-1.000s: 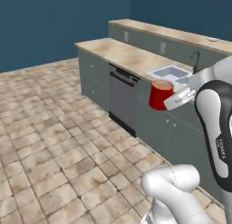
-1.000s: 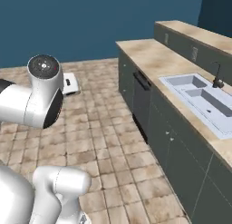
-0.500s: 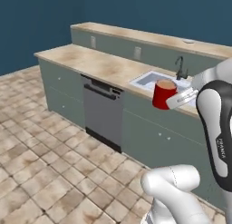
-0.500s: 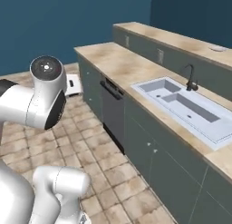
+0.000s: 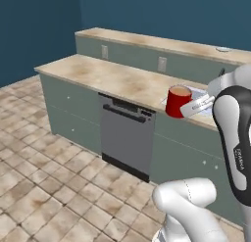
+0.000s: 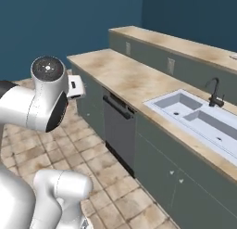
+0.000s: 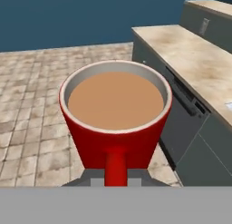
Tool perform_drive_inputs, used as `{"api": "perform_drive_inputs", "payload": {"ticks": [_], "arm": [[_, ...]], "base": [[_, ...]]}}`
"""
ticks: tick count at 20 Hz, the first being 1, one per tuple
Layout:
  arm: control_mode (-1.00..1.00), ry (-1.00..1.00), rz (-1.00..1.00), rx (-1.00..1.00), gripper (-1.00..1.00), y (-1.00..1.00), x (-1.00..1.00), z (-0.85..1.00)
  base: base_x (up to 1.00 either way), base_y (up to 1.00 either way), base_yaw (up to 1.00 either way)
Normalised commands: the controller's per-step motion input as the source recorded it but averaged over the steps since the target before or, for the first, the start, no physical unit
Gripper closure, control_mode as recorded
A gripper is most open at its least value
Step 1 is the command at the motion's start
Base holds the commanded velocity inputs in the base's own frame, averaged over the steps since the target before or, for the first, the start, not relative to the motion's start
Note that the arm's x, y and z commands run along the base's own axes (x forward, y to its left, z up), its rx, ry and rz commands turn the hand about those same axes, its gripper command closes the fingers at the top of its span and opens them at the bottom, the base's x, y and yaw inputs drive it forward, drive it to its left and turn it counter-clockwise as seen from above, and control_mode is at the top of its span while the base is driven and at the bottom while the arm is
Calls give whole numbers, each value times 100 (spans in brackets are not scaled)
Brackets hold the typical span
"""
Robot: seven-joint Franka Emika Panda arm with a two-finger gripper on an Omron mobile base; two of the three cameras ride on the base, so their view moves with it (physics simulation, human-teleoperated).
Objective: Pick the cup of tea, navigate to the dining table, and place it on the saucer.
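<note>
The jaws are closed on the handle of the cup of tea [image 7: 115, 123], holding it upright in the air above the tiled floor [image 5: 44, 187], with the bench [image 5: 117, 79] behind it.

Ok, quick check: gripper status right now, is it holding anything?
Gripper: closed on the handle of the cup of tea, holding it upright in the air with the tea level inside.

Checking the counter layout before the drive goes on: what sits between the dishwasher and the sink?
In the right base view, only bare counter and a plain cabinet panel separate the dishwasher from the sink.
</note>
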Motion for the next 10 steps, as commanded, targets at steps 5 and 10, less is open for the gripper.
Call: {"api": "perform_drive_inputs", "payload": {"ticks": [5,10], "arm": [[100,0,0,0,100,0,0,0],[100,0,0,0,100,0,0,0]], "base": [[100,100,-3],[100,100,-4]]}}
